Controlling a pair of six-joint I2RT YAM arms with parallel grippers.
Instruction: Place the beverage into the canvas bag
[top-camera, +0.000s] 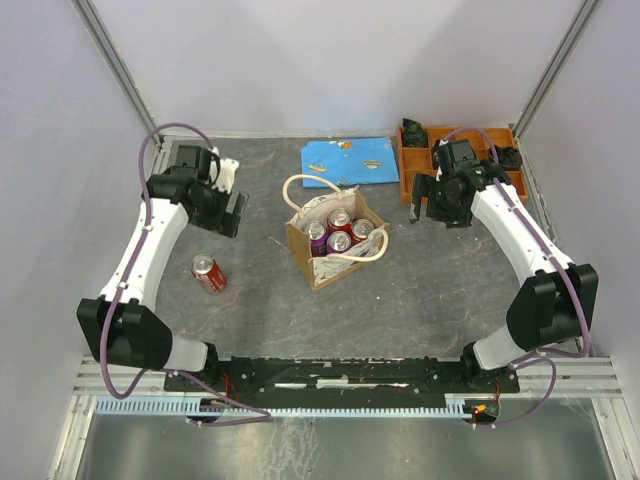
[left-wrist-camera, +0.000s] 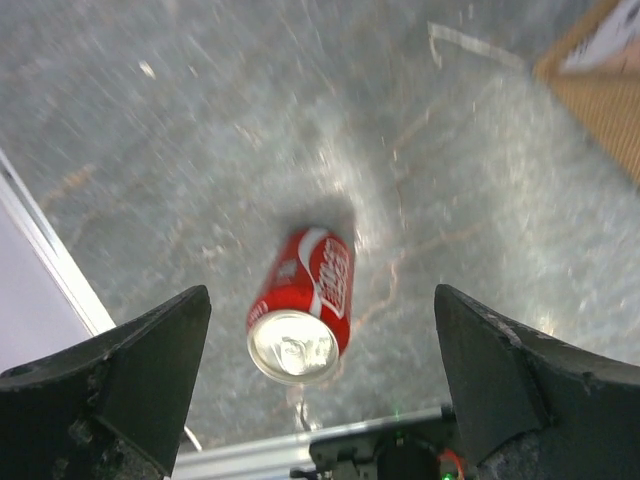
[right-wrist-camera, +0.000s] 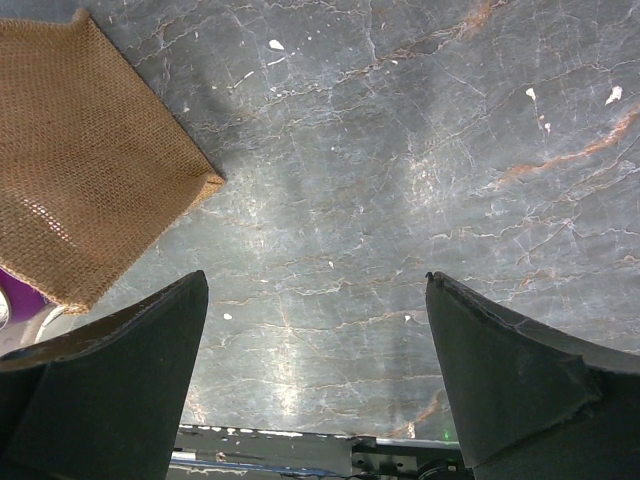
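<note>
You have both arms raised over the dark marbled table, each tool with its jaws spread wide and nothing between them. Under your left gripper a red beverage can stands upright on the table. It is framed between the two dark fingers without touching either, and its silver top faces back toward the wrist. White script runs along the can's red wall, but the blur leaves it unreadable.

From above, the same can sits on the base side of your left gripper, out in the open and apart from everything else.

The canvas bag stands upright between your two tools, to the right of the left one and to the left of the right one. Four cans with red and purple tops stand packed inside it, their labels hidden. Its cream rope handles flop over the rim.

Your right gripper looks down on bare table, with a corner of the woven bag just beyond its left finger.

Beyond your right gripper an orange compartment tray holds small dark pieces too small to identify. A blue sheet lies flat on the far side of the bag.
</note>
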